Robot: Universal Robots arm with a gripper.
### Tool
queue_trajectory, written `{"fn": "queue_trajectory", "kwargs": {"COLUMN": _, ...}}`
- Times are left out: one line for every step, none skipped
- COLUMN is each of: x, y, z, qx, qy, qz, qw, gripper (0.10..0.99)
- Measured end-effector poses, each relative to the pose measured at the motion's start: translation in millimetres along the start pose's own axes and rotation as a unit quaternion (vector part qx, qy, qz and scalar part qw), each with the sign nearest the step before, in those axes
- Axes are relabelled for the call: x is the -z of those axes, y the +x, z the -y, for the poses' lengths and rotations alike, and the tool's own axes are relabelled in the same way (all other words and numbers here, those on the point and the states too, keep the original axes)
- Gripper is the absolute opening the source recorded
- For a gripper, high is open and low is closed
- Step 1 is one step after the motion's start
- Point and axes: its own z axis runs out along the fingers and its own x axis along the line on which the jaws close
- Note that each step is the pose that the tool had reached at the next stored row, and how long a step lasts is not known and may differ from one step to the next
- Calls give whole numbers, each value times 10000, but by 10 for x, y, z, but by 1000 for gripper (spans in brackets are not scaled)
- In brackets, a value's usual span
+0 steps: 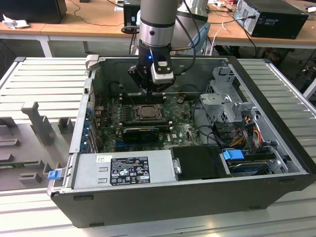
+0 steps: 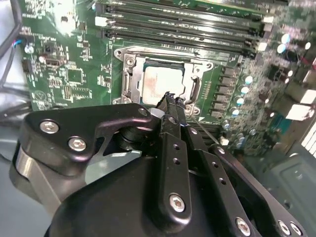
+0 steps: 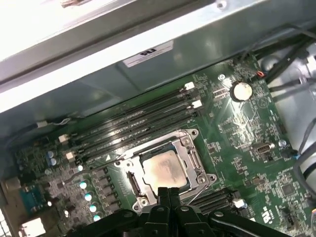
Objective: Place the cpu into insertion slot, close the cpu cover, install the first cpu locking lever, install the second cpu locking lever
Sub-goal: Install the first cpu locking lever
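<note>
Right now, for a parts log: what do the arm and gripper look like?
The arm is a silver-grey tube with black joint bands, a blue light and loose black cables. The gripper is matte black: linked plates with silver screws.

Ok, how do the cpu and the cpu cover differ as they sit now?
The cpu is a solid dull grey square; the cpu cover is a shinier open frame. The cover is larger and surrounds the cpu, which shows through its window. Both lie flat on the motherboard.

Bright even room light, washed-out glare on case rim (image 3: 98, 61); motherboard (image 1: 183, 131) dimmer
</note>
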Motion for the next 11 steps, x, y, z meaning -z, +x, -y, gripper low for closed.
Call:
{"fn": "queue_trajectory", "kwargs": {"x": 0, "y": 0, "z": 0, "qx": 45, "qy": -4, "qz": 7, "qw": 10000, "gripper": 106}}
{"fn": "queue_trajectory", "kwargs": {"x": 0, "y": 0, "z": 0, "qx": 100, "qy": -19, "qz": 36, "qw": 9999, "gripper": 106}}
{"fn": "queue_trajectory", "kwargs": {"x": 0, "y": 0, "z": 0, "qx": 137, "qy": -39, "qz": 81, "qw": 9999, "gripper": 106}}
{"fn": "queue_trajectory", "kwargs": {"x": 0, "y": 0, "z": 0, "qx": 161, "qy": -56, "qz": 114, "qw": 9998, "gripper": 106}}
{"fn": "queue_trajectory", "kwargs": {"x": -1, "y": -1, "z": 0, "qx": 226, "qy": -84, "qz": 120, "qw": 9996, "gripper": 106}}
{"fn": "queue_trajectory", "kwargs": {"x": -1, "y": -1, "z": 0, "qx": 275, "qy": -107, "qz": 112, "qw": 9995, "gripper": 106}}
{"fn": "queue_trajectory", "kwargs": {"x": -3, "y": 0, "z": 0, "qx": 352, "qy": -137, "qz": 99, "qw": 9992, "gripper": 106}}
{"fn": "queue_trajectory", "kwargs": {"x": -4, "y": 0, "z": 0, "qx": 470, "qy": -166, "qz": 87, "qw": 9987, "gripper": 106}}
{"fn": "queue_trajectory", "kwargs": {"x": -6, "y": 0, "z": 0, "qx": 559, "qy": -181, "qz": 79, "qw": 9982, "gripper": 106}}
{"fn": "queue_trajectory", "kwargs": {"x": -8, "y": 0, "z": 0, "qx": 664, "qy": -198, "qz": 71, "qw": 9976, "gripper": 106}}
{"fn": "queue_trajectory", "kwargs": {"x": -10, "y": 0, "z": -1, "qx": 733, "qy": -208, "qz": 67, "qw": 9971, "gripper": 106}}
